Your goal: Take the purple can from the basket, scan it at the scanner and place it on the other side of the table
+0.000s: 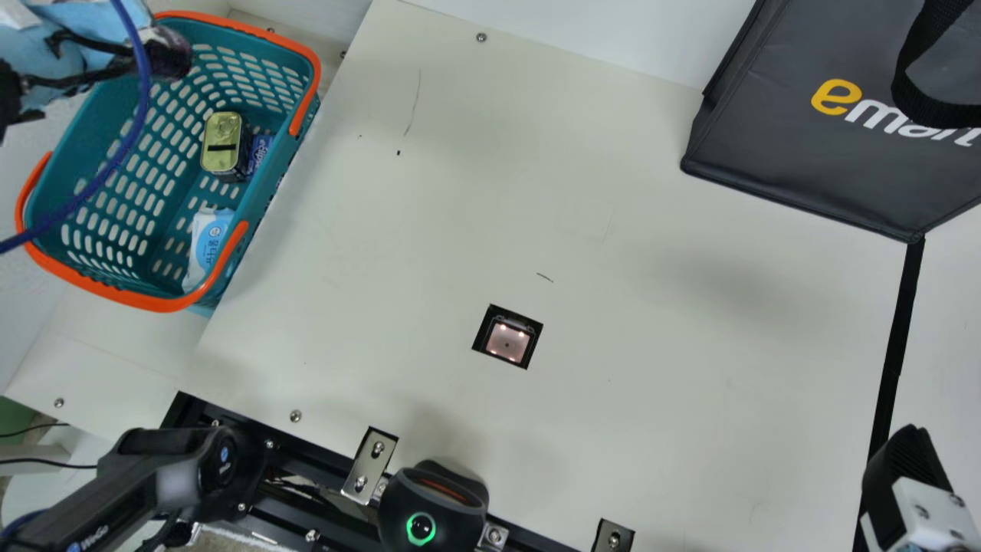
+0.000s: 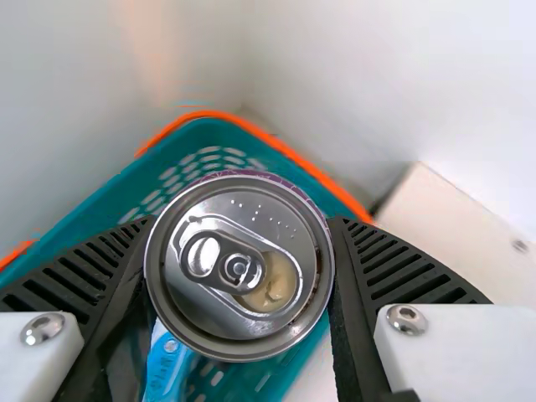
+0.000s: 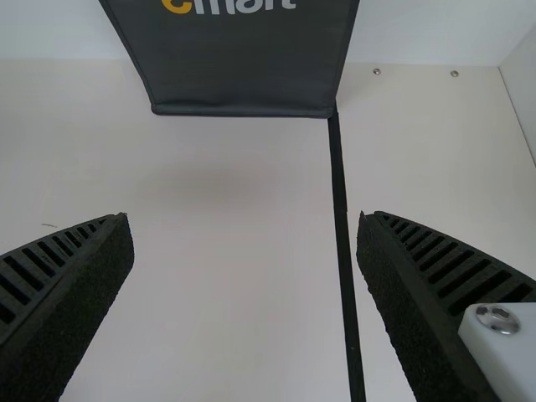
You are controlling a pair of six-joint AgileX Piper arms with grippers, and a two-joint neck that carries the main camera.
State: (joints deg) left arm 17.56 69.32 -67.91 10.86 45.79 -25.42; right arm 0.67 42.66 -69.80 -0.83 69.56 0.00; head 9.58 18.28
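- Since the left end effector has its ribbed fingers closed against both sides of the purple can, at the centre of the left wrist frame, the pick looks made, and lifting away towards the scan is probably the step in hand.
- The right end effector is spread wide with nothing between its fingers; it sits at the lower right of the main frame and seems to have no part in this step.
- Just below the centre of the main frame, the square scanner window is lit in the tabletop. The next move calls for bringing the can over it and probably turning the barcode down to face it.
- Farther off, the shopping basket is at the upper left, holding a gold-lidded tin. From above I cannot tell how much height the can has over the rim, so it should go straight up before crossing.
- Placing on the right side comes after the scan.
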